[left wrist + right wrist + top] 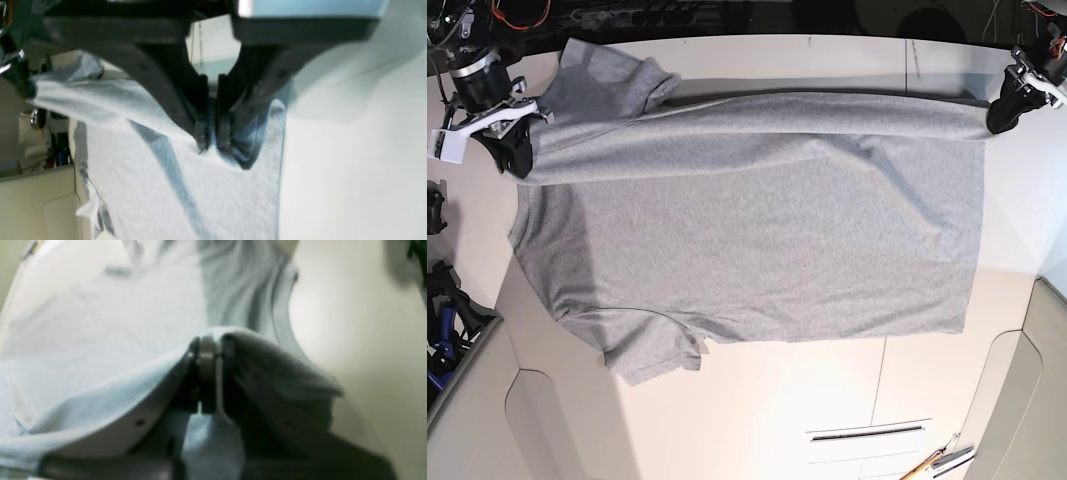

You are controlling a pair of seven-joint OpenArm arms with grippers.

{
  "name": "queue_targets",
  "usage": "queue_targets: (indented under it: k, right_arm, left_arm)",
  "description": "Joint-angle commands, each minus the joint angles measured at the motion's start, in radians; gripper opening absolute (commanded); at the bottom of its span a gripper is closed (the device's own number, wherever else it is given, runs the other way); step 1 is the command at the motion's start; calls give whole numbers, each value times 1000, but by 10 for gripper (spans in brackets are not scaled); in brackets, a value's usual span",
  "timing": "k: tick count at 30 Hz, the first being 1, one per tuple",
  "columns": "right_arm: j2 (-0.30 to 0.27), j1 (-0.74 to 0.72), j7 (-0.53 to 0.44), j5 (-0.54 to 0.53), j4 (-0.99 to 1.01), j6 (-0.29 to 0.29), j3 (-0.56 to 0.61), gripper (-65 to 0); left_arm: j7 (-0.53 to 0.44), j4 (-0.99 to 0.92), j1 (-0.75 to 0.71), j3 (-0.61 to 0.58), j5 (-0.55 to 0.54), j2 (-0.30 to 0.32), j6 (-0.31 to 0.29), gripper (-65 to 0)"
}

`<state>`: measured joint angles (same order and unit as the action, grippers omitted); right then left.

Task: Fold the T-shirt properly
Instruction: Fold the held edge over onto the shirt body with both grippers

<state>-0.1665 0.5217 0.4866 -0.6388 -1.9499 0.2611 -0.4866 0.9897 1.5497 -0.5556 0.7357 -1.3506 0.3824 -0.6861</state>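
We pinch the T-shirt [757,230] in both pincers, left [1004,113] and right [517,150]; we should keep the edge taut and level above the desk [827,390].

Left gripper [213,141] and right gripper [210,353] both clamped tight, arms stretched far apart

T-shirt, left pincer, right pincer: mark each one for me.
T-shirt [757,230], base view, middle of the body.
Left pincer [212,140], left wrist view, between the tips, pinching cloth.
Right pincer [211,346], right wrist view, between the tips, cloth draped over.
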Motion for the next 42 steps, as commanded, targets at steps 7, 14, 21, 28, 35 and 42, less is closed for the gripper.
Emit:
queue_targets:
  k: [7,14,21,28,35,42]
  right_arm:
    - [-84,-119,-35,71,189,-2,135,-650]
    - [-100,-181,-41,82,242,2,175,-650]
    - [-100,-169,-34,82,214,2,175,-650]
    - [-99,-175,-34,82,214,2,175,-650]
    - [-99,-176,-34,82,214,2,175,-650]
    - [-99,-175,-34,94,214,1,175,-650]
  left_arm:
    - [-89,13,39,-38,80,17,-12,-650]
    - [-75,14,53,-22,77,66,-12,-650]
    - [19,42,0,120,-106,67,-12,-650]
    - [28,135,-9,127,-126,67,-12,-650]
    - [-55,151,25,82,12,68,-12,-650]
    - [-127,151,91,-69,221,66,-12,-650]
